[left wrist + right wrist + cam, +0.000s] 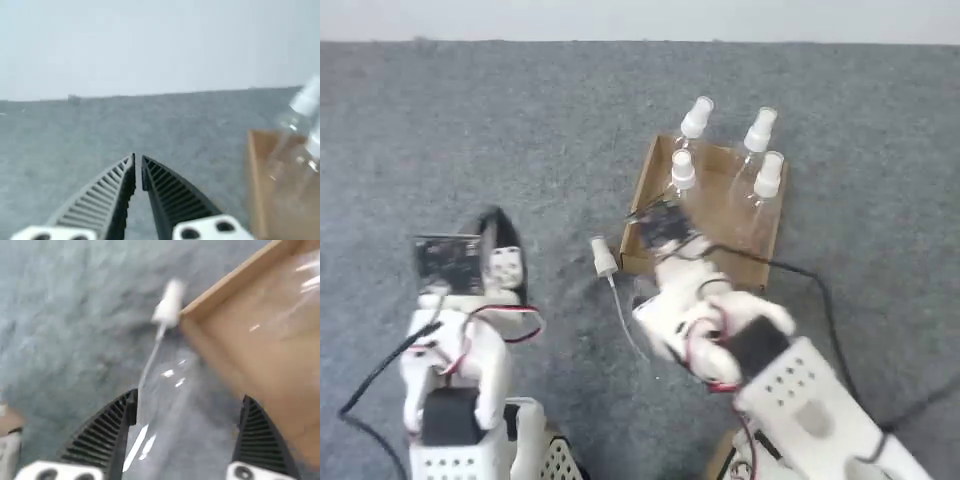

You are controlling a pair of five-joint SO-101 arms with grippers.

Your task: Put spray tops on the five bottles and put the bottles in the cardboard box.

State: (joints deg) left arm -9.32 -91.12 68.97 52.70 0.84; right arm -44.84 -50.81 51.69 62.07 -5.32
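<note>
A clear bottle (165,415) lies on the grey carpet beside the cardboard box (240,345), its white spray top (169,302) close to the box's corner. My right gripper (187,400) is open, one finger on each side of the lying bottle's body. From above, this bottle (620,300) and its spray top (603,258) lie just left of the cardboard box (645,180). Several bottles with spray tops (695,118) stand upright in the box. My left gripper (138,160) is shut and holds nothing, hovering over the carpet left of the box (260,175).
Grey carpet covers the table all round. The left arm (460,330) stands at the front left, the right arm (750,360) at the front right with a black cable trailing to the right. A white wall runs along the far edge.
</note>
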